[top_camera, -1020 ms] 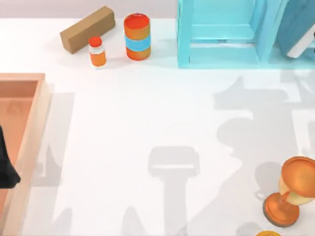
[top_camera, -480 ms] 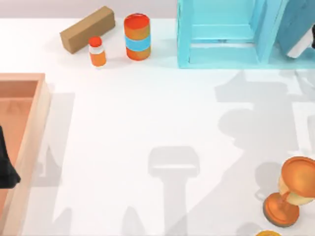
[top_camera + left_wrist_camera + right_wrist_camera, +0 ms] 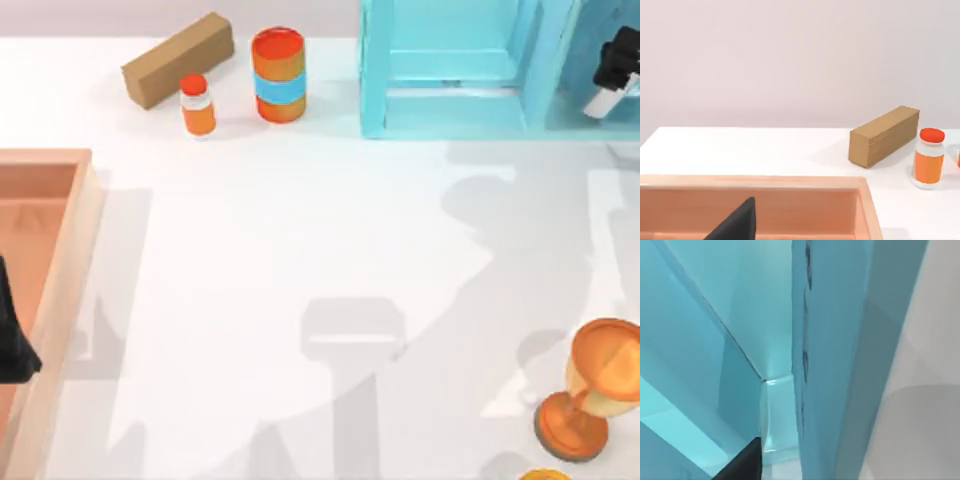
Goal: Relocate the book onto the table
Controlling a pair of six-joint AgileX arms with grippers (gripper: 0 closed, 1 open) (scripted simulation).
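Two arms: our left gripper (image 3: 15, 355) idles over the wooden tray (image 3: 60, 300), our right gripper (image 3: 612, 70), grip unreadable, reaches into the blue shelf (image 3: 450, 70) for the leaning book, risking knocking the shelf wall.

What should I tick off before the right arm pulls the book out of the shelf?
1. Book located: ok. The book leans in the right compartment of the shelf unit.
2. Right gripper at the book: ok. The right gripper is over it in the top view.
3. Hold on the book secured: cannot tell.
4. Landing space: ok. The table is bare in front of the shelf unit.
5. Pull-out path: probably ok. The orange goblet stands well nearer the front.
6. Other arm out of the way: ok. The left gripper is parked over the wooden tray.
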